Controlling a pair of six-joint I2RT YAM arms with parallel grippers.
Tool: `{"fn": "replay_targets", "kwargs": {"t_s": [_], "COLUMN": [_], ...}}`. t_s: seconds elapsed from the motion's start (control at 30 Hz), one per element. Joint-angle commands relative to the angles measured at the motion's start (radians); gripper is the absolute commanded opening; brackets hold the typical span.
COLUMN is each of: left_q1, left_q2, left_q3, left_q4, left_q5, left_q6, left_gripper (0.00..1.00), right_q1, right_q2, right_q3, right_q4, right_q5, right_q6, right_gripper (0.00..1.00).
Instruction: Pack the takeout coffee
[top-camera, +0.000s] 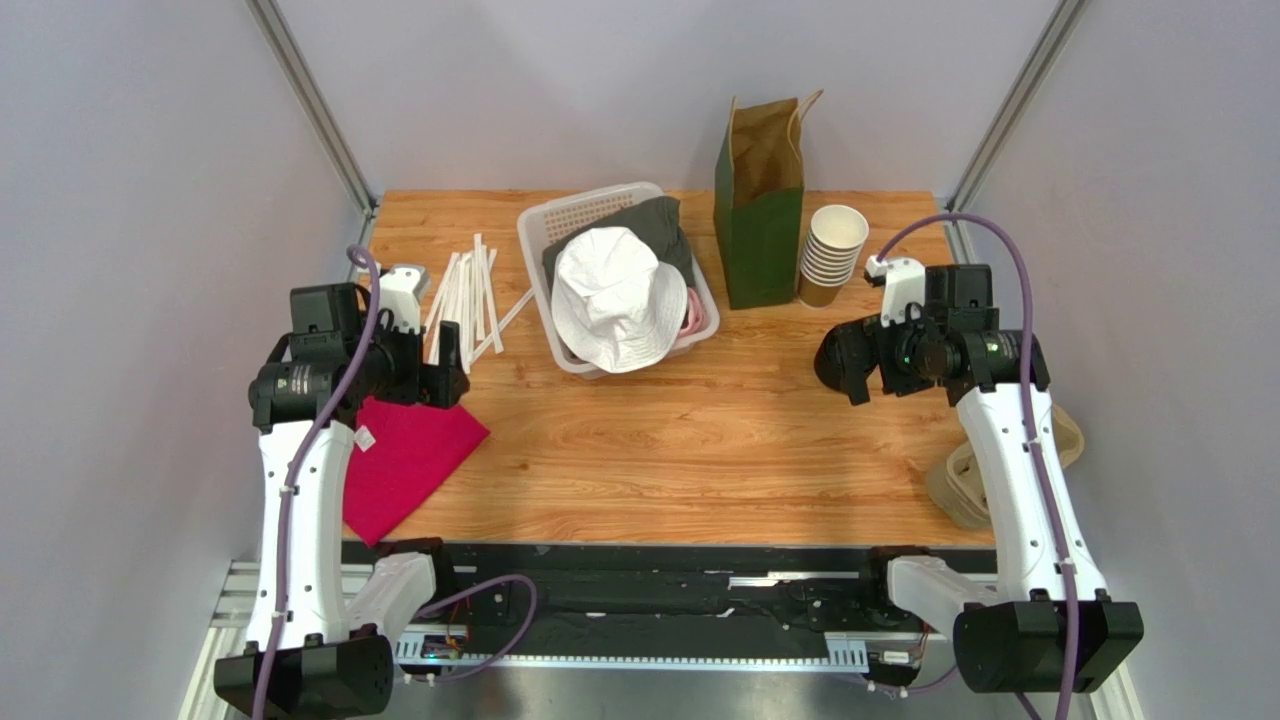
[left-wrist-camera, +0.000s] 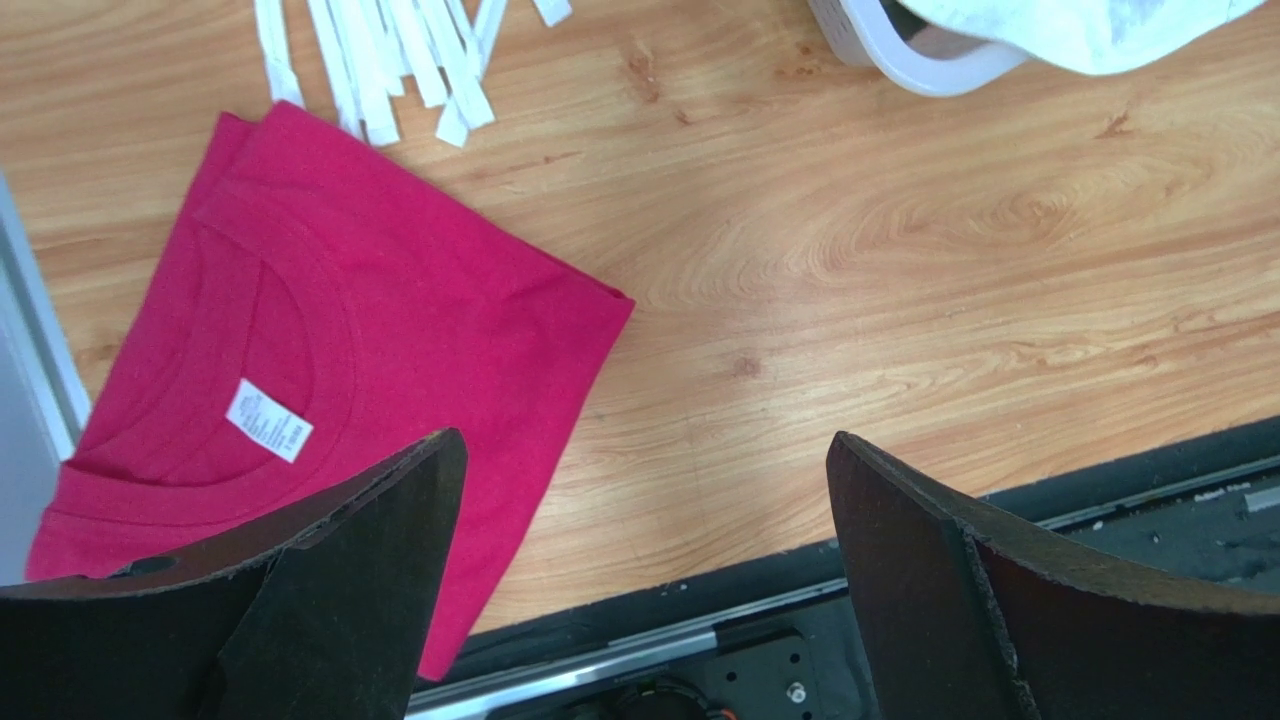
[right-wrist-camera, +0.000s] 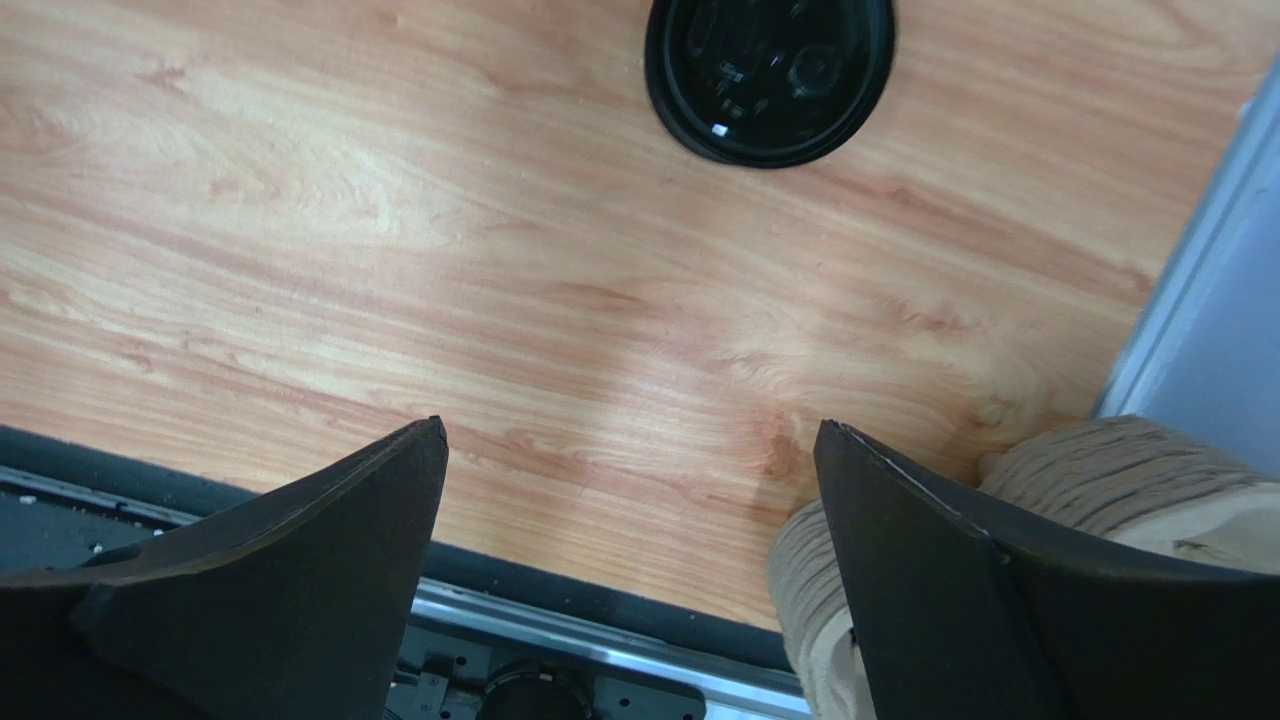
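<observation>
Your landmark was the green paper bag (top-camera: 759, 225), which stood upright and open-mouthed at the far side of the table (top-camera: 676, 450). Just beside the bag's right side stood a stack of lidless brown cups (top-camera: 831, 252). Just left of the bag sat a white basket (top-camera: 544, 240) with a white hat (top-camera: 616, 300) on top of it. Farther left of the bag, past the basket, lay loose white straws (top-camera: 466, 300).

Your left gripper (left-wrist-camera: 643, 443) hung well to the near left of the bag with its fingers spread wide and nothing between them. It was above the edge of a folded magenta shirt (left-wrist-camera: 346, 345).

Your right gripper (right-wrist-camera: 630, 431) hung to the near right of the bag, likewise released and empty. Its wrist view showed a round black lid (right-wrist-camera: 769, 68) on the wood, seen at a slant from above. You could not tell from there whether a cup sat under it, so the takeout coffee could not be placed with certainty. If that lid capped it, it stood near and to the right of the bag, outside it. Farther to the near right of the bag, at the table's edge, lay tan cardboard carriers (top-camera: 962, 480).
</observation>
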Motion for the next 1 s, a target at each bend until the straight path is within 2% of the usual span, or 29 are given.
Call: {"fn": "replay_targets", "kwargs": {"t_s": [0.0,0.2,0.4,0.6,0.73,0.97], "left_q1": [0.000,0.000,0.000,-0.001,0.000,0.000], "left_q2": [-0.004,0.051,0.005,-0.004,-0.026,-0.052], "left_q3": [0.073,0.142,0.177,0.213,0.184,0.151], "left_q4": [0.026,0.003,0.052,0.077,0.118,0.134], "left_q5": [-0.064,-0.131,-0.116,-0.112,-0.140,-0.140], "left_q6": [-0.030,-0.079,-0.091,-0.131,-0.189,-0.195], "left_gripper": [0.99,0.99,0.99,0.99,0.99,0.99], "right_q1": [-0.001,-0.001,-0.063,-0.089,-0.089,-0.089], "right_q2": [0.027,0.094,0.245,0.461,0.571,0.740], "right_q3": [0.135,0.294,0.474,0.703,0.799,0.912], "right_q4": [0.012,0.037,0.120,0.111,0.115,0.138], "right_q5": [0.043,0.098,0.155,0.154,0.132,0.126], "right_q6": [-0.007,0.004,0.024,0.067,0.125,0.202], "right_gripper": [1.00,1.00,0.99,0.90,0.81,0.67]}}
